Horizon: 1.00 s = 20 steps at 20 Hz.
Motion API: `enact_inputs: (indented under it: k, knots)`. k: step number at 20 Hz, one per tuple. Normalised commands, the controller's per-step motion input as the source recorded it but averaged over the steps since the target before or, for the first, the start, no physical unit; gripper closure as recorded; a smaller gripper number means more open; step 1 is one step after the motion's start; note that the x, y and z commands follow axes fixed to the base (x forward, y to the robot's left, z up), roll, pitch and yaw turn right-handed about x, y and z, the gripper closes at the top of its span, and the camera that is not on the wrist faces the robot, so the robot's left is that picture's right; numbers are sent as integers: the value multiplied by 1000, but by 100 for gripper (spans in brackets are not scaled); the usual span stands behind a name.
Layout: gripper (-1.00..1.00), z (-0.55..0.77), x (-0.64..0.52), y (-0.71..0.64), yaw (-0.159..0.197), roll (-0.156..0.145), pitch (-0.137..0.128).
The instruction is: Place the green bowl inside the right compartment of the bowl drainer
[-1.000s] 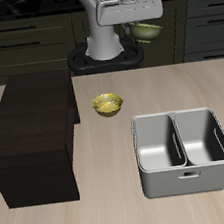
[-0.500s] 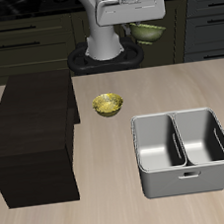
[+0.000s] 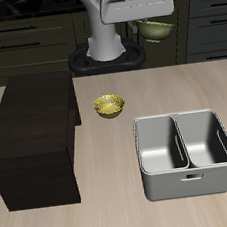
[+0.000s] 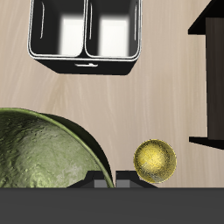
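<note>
Nearest the counter's (image 3: 119,221) front edge sits the bowl drainer (image 3: 187,154), both wells bare. Behind it, the yellow bowl (image 3: 109,106) beside the dark cabinet (image 3: 33,140). High at the back, the end effector (image 3: 152,18) grips the green bowl (image 3: 155,28) aloft.

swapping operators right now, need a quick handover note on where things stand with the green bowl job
Gripper: shut on the green bowl, held high above the table's back edge.
Bowl drainer: on the table near the front edge, both wells empty.
Yellow bowl: on the table beside the dark cabinet, not part of the job.
Done: bowl picked up and lifted.
Left: carry it over the drainer, lower into the right compartment, release.
</note>
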Motion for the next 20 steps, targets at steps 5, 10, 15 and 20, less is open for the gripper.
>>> enact_inputs:
  k: [5,10,15,20]
  knots:
    - [100,100,304,-5,0,12,9]
    - [100,53,199,46,5,17,-12]
    - [100,34,279,-36,3,-9,4]
    - [100,45,302,-141,7,-10,-5]
